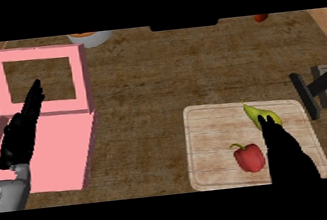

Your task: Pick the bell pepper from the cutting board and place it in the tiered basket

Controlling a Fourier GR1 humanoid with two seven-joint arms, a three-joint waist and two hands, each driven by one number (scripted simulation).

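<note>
The bell pepper [249,157] lies on the cutting board [211,144] just left of the right hand [286,152], whose straight fingers [269,123] hold nothing.

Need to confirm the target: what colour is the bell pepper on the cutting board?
Red, with a green stem; the bell pepper shows best in the head view.

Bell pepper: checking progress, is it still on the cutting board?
Yes. The red bell pepper lies on the cutting board, beside the right hand, not held.
</note>
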